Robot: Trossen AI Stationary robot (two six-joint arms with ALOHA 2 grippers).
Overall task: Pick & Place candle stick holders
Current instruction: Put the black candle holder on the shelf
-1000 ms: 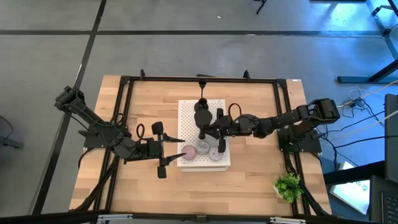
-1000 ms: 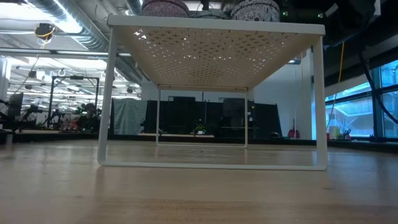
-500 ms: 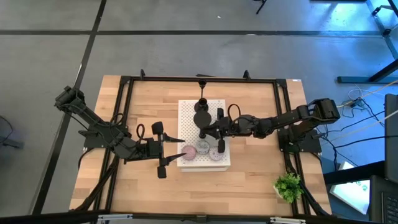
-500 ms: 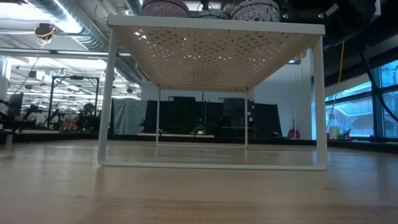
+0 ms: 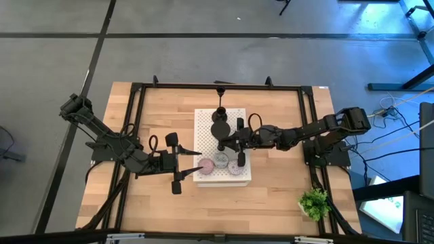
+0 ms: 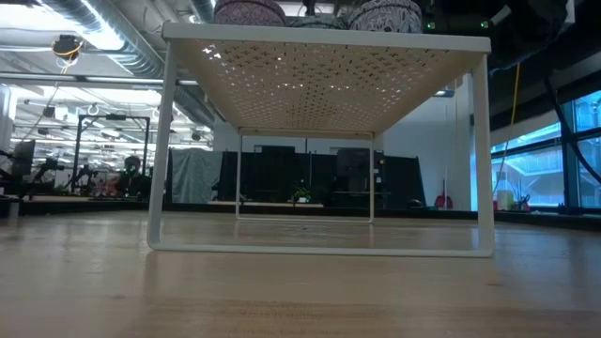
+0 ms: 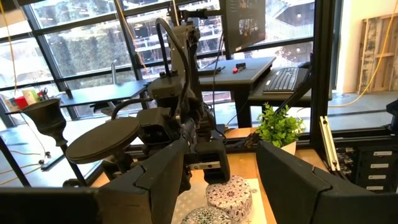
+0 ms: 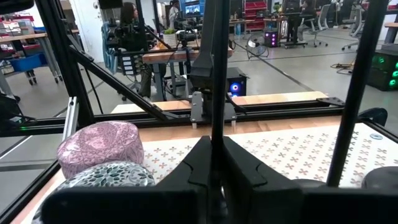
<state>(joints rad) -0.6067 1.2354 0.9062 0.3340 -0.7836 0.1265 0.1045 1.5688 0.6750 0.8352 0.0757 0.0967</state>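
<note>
A white perforated shelf [image 5: 203, 119] stands mid-table. At its near edge lie a pink puck [image 5: 207, 165], a grey puck [image 5: 221, 161] and a lavender puck [image 5: 236, 167]. Black candle stick holders [image 5: 220, 122] stand at its far part. My right gripper [image 5: 222, 145] reaches level over the shelf from the right and is shut on a thin black stem [image 8: 217, 74]. A second stem [image 8: 356, 93] rises beside it. My left gripper [image 5: 182, 161] hovers open just left of the shelf, level, with nothing between its fingers [image 7: 168, 180]. My right gripper pinches the upright black stem [image 8: 217, 127] of a candle stick holder between its two fingers. The fingers come level from the table's right side and lie across the stem. The stem stands upright; the fingers hide its base, so I cannot tell whether it rests on the shelf.
A small green plant [image 5: 314, 202] sits at the near right corner. A black frame [image 5: 217, 86] runs round the table. The shelf stands on thin white legs [image 6: 158, 150] with open room beneath. Bare wood lies near the front edge [image 5: 217, 210].
</note>
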